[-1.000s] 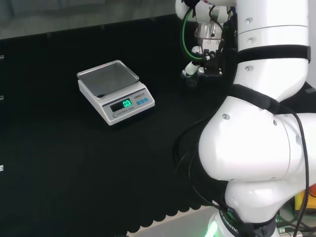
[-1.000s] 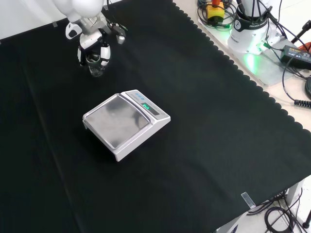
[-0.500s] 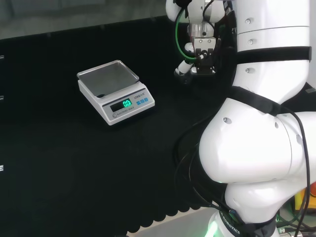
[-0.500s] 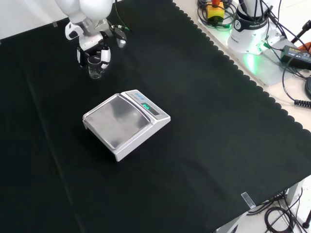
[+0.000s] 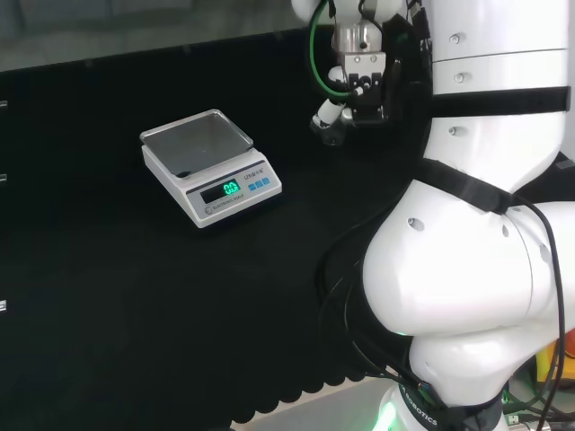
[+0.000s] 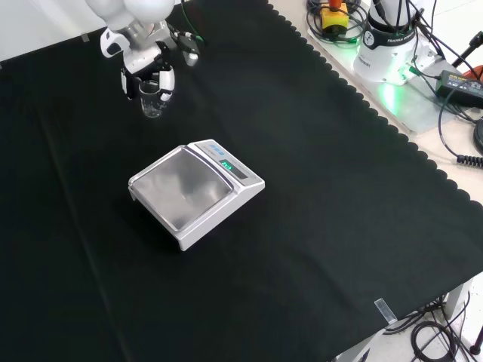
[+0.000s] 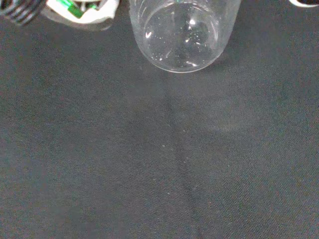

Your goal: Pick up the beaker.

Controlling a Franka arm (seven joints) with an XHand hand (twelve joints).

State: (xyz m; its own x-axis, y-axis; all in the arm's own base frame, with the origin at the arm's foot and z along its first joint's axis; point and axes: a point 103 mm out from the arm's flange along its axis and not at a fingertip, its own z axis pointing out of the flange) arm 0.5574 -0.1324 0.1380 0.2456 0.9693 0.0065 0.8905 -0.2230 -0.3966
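From where the front camera looks down, the hand (image 6: 147, 64) comes in at the top left of the cloth (image 6: 317, 188) with its fingers (image 6: 167, 81) curled down round a small clear beaker (image 6: 152, 99). A white-tipped finger sits on each side of the glass, one to its left and one to its right in that view, and the beaker's upper part sits between them while its lower part hangs out below the fingertips. So the fingers are clenched on the beaker, pinching it from both sides.

The beaker sits above and a little to the left of the scale (image 6: 195, 194) in the front view, well apart from it. Whether its base touches the cloth is hard to judge from there.

In the wrist view the beaker (image 7: 183, 32) is close and large, seen through its round clear bottom, with the dark weave of the cloth (image 7: 164, 159) spread out past it. A white and green part of the hand (image 7: 82, 11) shows just beside the glass.

From behind the arm, the hand (image 5: 352, 85) is to the left of the big white links, a finger (image 5: 325, 117) angled down and to the left. The scale (image 5: 211, 167) stands off to the left with its display lit green, near the middle of the cloth (image 5: 135, 296). I cannot make out the glass itself from that side.
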